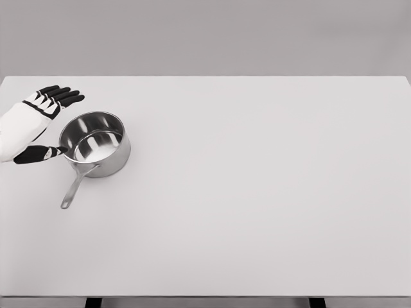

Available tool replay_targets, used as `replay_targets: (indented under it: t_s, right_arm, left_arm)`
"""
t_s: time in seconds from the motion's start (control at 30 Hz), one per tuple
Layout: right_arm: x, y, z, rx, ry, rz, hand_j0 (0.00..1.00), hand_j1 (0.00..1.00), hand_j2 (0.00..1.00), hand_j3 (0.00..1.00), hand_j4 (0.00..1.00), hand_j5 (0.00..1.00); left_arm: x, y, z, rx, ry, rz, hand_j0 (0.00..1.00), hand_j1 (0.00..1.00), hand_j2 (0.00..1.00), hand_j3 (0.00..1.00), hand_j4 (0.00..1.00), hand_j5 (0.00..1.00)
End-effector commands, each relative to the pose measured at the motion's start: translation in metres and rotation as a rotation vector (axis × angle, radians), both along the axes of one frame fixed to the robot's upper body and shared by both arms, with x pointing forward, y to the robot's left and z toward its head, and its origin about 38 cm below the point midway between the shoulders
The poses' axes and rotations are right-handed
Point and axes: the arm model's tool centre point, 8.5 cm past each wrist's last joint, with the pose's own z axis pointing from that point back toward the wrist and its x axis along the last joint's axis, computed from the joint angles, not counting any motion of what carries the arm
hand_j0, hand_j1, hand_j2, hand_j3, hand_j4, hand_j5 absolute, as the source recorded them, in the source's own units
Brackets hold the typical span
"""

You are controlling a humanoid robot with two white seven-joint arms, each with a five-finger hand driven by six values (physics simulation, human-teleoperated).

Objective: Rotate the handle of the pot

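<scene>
A shiny steel saucepan [96,144] stands upright on the left part of the white table [257,192]. Its long handle [76,186] points toward the front left. My left hand [48,125] comes in from the left edge, just left of the pot. Its black fingers [63,96] are spread behind the pot's far-left rim, and its thumb [42,154] reaches to the near-left wall and seems to touch it. The hand holds nothing. My right arm is out of view.
The table's far edge runs close behind my left hand. Two dark table legs [93,302] show under the front edge.
</scene>
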Motion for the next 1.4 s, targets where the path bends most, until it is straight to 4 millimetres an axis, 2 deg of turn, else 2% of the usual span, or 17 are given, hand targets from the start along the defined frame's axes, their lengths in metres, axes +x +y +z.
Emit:
replay_targets:
  t_s: [0.0, 0.07, 0.23, 0.27, 0.3, 0.37, 0.4, 0.47, 0.53, 0.67, 0.8, 1.1, 1.37]
  right_arm:
    - [0.000, 0.000, 0.000, 0.000, 0.000, 0.000, 1.00, 1.00, 1.00, 1.00, 1.00, 1.00]
    - [0.000, 0.000, 0.000, 0.001, 0.001, 0.000, 1.00, 1.00, 1.00, 1.00, 1.00, 1.00]
    - [0.000, 0.000, 0.000, 0.001, 0.001, 0.000, 1.00, 1.00, 1.00, 1.00, 1.00, 1.00]
    - [0.000, 0.000, 0.000, 0.000, 0.000, 0.000, 1.00, 1.00, 1.00, 1.00, 1.00, 1.00]
    - [0.000, 0.000, 0.000, 0.001, 0.001, 0.000, 1.00, 1.00, 1.00, 1.00, 1.00, 1.00]
    - [0.000, 0.000, 0.000, 0.000, 0.000, 0.000, 1.00, 1.00, 1.00, 1.00, 1.00, 1.00]
    - [0.000, 0.000, 0.000, -0.001, 0.002, 0.000, 1.00, 1.00, 1.00, 1.00, 1.00, 1.00]
    - [0.000, 0.000, 0.000, 0.001, 0.001, 0.000, 1.00, 1.00, 1.00, 1.00, 1.00, 1.00]
    - [0.000, 0.000, 0.000, 0.001, 0.001, 0.000, 1.00, 1.00, 1.00, 1.00, 1.00, 1.00]
    - [0.000, 0.000, 0.000, 0.000, 0.000, 0.000, 1.00, 1.00, 1.00, 1.00, 1.00, 1.00]
    - [0.000, 0.000, 0.000, 0.001, 0.001, 0.000, 1.00, 1.00, 1.00, 1.00, 1.00, 1.00]
    - [0.000, 0.000, 0.000, 0.001, 0.001, 0.000, 1.00, 1.00, 1.00, 1.00, 1.00, 1.00]
    - [0.000, 0.000, 0.000, 0.000, 0.000, 0.000, 1.00, 1.00, 1.00, 1.00, 1.00, 1.00]
  left_arm:
    - [0.000, 0.000, 0.001, -0.005, 0.000, 0.000, 1.00, 1.00, 1.00, 1.00, 1.00, 1.00]
    - [-0.001, -0.001, 0.004, 0.008, -0.007, -0.008, 1.00, 1.00, 1.00, 1.00, 1.00, 1.00]
    - [0.000, -0.020, 0.014, 0.027, -0.028, -0.076, 1.00, 1.00, 1.00, 1.00, 1.00, 1.00]
    - [0.005, -0.032, 0.013, 0.029, -0.019, -0.116, 1.00, 1.00, 1.00, 1.00, 1.00, 1.00]
    - [0.015, -0.043, 0.020, 0.014, -0.022, -0.162, 1.00, 1.00, 1.00, 1.00, 1.00, 1.00]
    - [0.031, -0.053, 0.030, 0.007, 0.032, -0.246, 1.00, 1.00, 1.00, 1.00, 1.00, 1.00]
    - [0.032, -0.059, 0.031, 0.029, 0.100, -0.305, 1.00, 1.00, 1.00, 1.00, 1.00, 1.00]
    - [0.019, -0.061, 0.031, 0.100, 0.293, -0.432, 1.00, 1.00, 1.00, 1.00, 1.00, 1.00]
    - [-0.002, -0.074, 0.043, 0.119, 0.344, -0.537, 1.00, 1.00, 1.00, 1.00, 1.00, 1.00]
    - [-0.002, -0.065, 0.053, 0.128, 0.344, -0.524, 1.00, 1.00, 1.00, 1.00, 1.00, 1.00]
    - [-0.002, -0.068, 0.043, 0.178, 0.340, -0.515, 1.00, 1.00, 1.00, 1.00, 1.00, 1.00]
    - [0.002, -0.096, 0.022, 0.243, 0.276, -0.527, 1.00, 1.00, 1.00, 1.00, 1.00, 1.00]
    - [0.003, -0.099, 0.015, 0.306, 0.258, -0.513, 1.00, 1.00, 1.00, 1.00, 1.00, 1.00]
